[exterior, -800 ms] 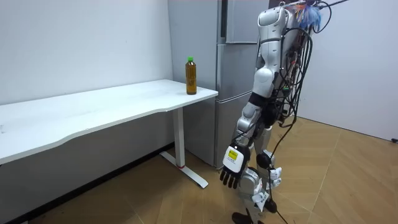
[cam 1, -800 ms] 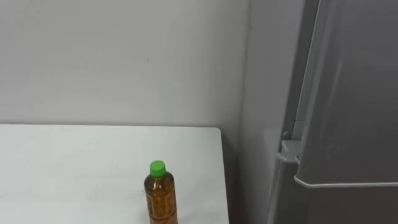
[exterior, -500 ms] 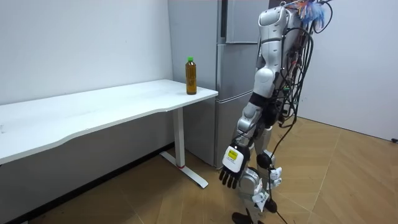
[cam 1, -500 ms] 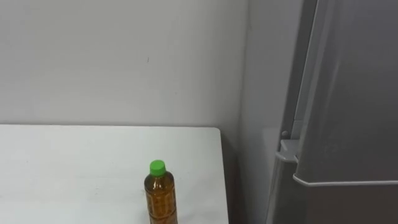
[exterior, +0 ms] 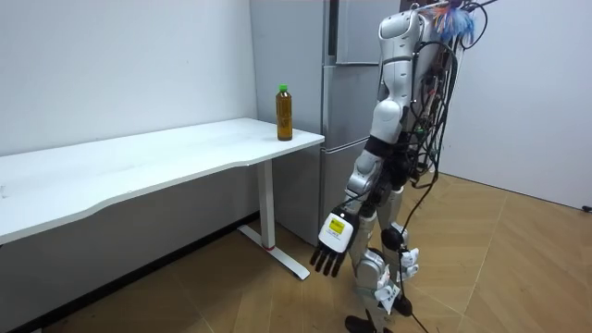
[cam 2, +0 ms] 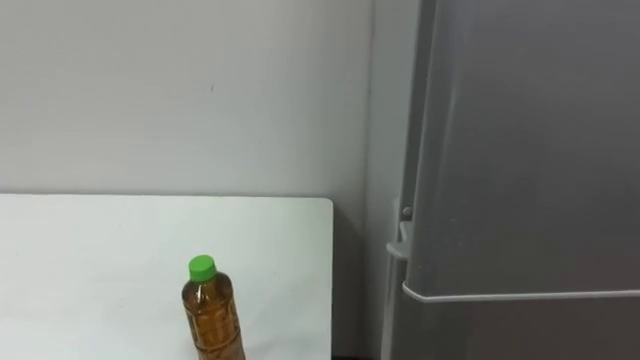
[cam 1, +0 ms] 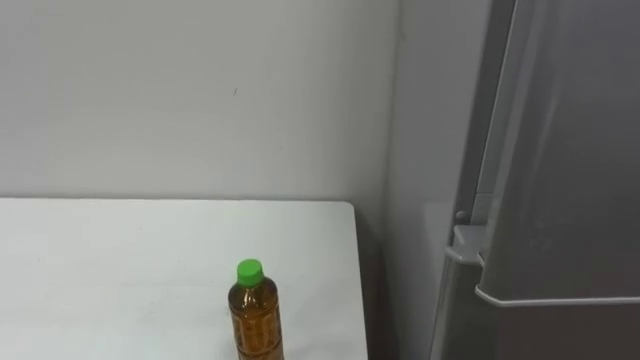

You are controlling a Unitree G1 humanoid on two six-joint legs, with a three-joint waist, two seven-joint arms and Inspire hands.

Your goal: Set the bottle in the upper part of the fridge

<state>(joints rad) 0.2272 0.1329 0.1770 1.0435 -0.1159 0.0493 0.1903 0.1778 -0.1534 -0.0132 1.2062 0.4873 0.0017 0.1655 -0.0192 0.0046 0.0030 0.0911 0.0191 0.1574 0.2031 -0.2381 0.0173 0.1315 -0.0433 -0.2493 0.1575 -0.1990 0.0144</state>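
Left eye view: bottle [cam 1: 253, 315] stands upright on the white table [cam 1: 120, 260], green cap on, amber liquid. It sits toward the table's right end, set in a bit from the right edge, with bare tabletop to its left and behind. A narrow gap separates the table's right edge from the grey fridge [cam 1: 560, 200]. Both fridge doors are shut, and the seam between upper and lower door runs across low on the right. The back wall [cam 1: 200, 100] is plain. The bottle's label has some print, too small to read. The bottle's base is cut off by the bottom edge, and the fridge is cut off at top and right.

Right eye view: same layout. The bottle's lower part is again cut off, and the fridge's front takes up the right side.

Room view: the robot stands upright on the wood floor [exterior: 499, 268], just in front of the fridge and off the table's end. The bottle is up on the table's corner end next to the fridge, well apart from the robot. The left hand [exterior: 331, 248] hangs low beside the leg, fingers loose and pointing down, holding nothing. There is open floor on the room view's right and under the table. The fridge's top is cut off.
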